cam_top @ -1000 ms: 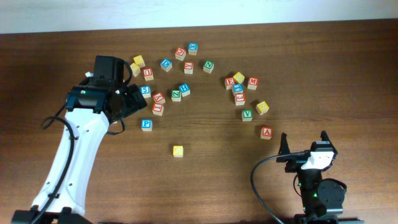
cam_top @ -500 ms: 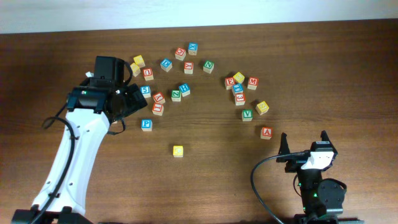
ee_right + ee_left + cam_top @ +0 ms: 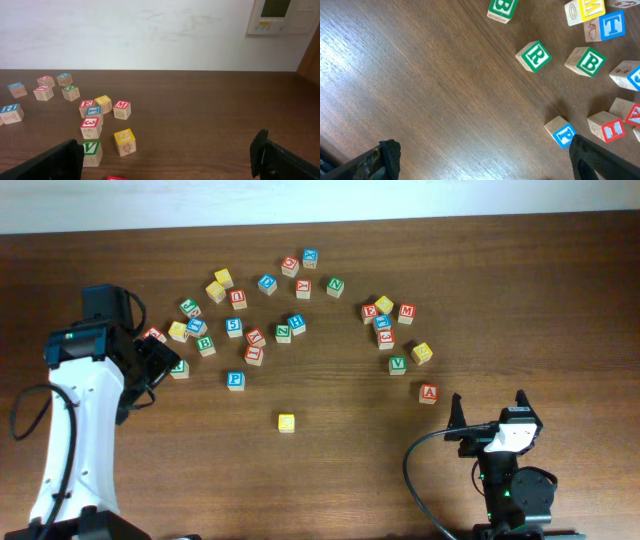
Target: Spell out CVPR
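My left hand (image 3: 482,144) has swung out to the left of the overhead view, wide and empty. That uncovers the green R (image 3: 534,56), upper right in my wrist view, with the blue P (image 3: 563,134) at lower right. Both look reachable.

White left arm (image 3: 75,420), black joints; black right hand (image 3: 488,402) with white block.

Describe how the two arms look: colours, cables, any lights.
Left arm: long white shell, black wrist housing with a small green light, black cable looping beside it. Right arm: black body, white wrist block, green lights, black cable arcing left.
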Available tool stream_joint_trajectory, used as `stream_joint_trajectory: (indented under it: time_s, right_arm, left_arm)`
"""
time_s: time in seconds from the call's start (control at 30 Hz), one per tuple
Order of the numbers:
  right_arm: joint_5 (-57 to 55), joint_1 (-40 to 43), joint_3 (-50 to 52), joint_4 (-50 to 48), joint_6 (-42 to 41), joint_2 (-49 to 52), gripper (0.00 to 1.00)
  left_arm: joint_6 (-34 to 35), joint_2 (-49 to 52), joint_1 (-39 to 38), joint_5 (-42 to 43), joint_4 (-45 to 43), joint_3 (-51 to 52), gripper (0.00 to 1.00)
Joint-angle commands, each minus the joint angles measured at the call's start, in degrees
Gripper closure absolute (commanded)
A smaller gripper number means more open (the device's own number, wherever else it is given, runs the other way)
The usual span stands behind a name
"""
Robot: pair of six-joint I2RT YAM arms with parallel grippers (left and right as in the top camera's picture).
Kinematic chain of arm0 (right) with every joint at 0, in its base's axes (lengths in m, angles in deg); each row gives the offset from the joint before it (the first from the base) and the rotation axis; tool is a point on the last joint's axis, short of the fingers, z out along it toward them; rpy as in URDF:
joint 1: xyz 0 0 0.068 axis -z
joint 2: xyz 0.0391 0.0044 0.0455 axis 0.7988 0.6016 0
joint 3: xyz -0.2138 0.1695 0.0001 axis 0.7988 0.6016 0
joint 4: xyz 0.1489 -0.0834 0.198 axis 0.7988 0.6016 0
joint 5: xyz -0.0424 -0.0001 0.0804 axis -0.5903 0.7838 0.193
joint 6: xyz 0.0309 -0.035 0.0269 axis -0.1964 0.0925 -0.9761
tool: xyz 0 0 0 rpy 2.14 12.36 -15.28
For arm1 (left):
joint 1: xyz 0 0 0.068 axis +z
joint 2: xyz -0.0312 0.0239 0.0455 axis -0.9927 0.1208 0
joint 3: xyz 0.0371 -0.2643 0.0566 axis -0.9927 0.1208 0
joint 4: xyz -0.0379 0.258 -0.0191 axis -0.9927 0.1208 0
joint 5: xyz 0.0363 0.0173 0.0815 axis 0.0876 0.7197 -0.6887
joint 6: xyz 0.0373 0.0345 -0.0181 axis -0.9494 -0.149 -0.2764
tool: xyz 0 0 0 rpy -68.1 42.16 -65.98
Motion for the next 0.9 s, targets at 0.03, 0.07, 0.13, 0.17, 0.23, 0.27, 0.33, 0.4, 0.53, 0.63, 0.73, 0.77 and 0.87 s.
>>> stream_joint_trajectory:
  time_s: [0.03,0.07,0.13,0.17,0.23,0.27,0.33,0.4,0.53,0.63,0.73,0.77,0.87]
  right_arm:
    - [-0.3,-0.2,0.3,0.3,-0.4,-0.4,0.02]
    - [3.5,-0.2,0.3,-0.2,-3.8,-0.4,0.02]
    - [32.3,-0.2,0.3,-1.7,-27.0,-0.4,0.02]
    - [36.9,-0.2,0.3,-2.7,-31.9,-0.4,0.02]
    - [46.4,-0.2,0.3,-5.4,-47.1,-0.4,0.02]
    - [46.3,-0.2,0.3,-5.7,-52.3,-0.4,0.01]
    - [45.3,-0.2,0.3,-11.5,-63.1,-0.4,0.02]
    - [47.6,-0.2,0.3,-28.9,-64.0,-0.4,0.02]
    - [36.2,-0.2,-9.6,-34.3,-61.4,0.4,0.02]
    - [35.3,-0.2,-28.7,-12.1,-40.0,8.8,0.02]
    - [27.0,-0.2,-49.2,21.3,-22.9,25.6,0.02]
    - [24.0,-0.2,-55.0,30.4,-22.3,33.0,0.02]
    - [26.5,-2.2,-67.7,49.7,-13.4,52.2,0.02]
  left_arm:
    - [1.0,-0.1,0.2,0.4,0.2,0.6,0.01]
    - [1.0,-0.1,0.2,0.4,0.2,0.6,0.01]
    - [1.0,-0.1,0.1,0.4,0.2,0.6,0.01]
    - [1.0,-0.1,0.1,0.4,0.2,0.6,0.01]
    - [1.0,-0.1,0.1,0.4,0.2,0.6,0.01]
    - [1.0,-0.1,0.1,0.4,0.3,0.6,0.01]
    - [1.0,-0.1,0.1,0.4,0.2,0.6,0.01]
    - [1.0,-0.1,0.1,0.4,0.3,0.6,0.01]
    - [1.0,-0.1,0.1,0.4,0.2,0.6,0.01]
    - [1.0,-0.1,0.1,0.4,0.2,0.6,0.01]
    - [1.0,-0.1,0.2,0.4,0.2,0.6,0.01]
    - [1.0,-0.1,0.2,0.4,0.0,0.6,0.01]
    - [1.0,-0.1,0.0,0.4,0.0,0.6,0.01]
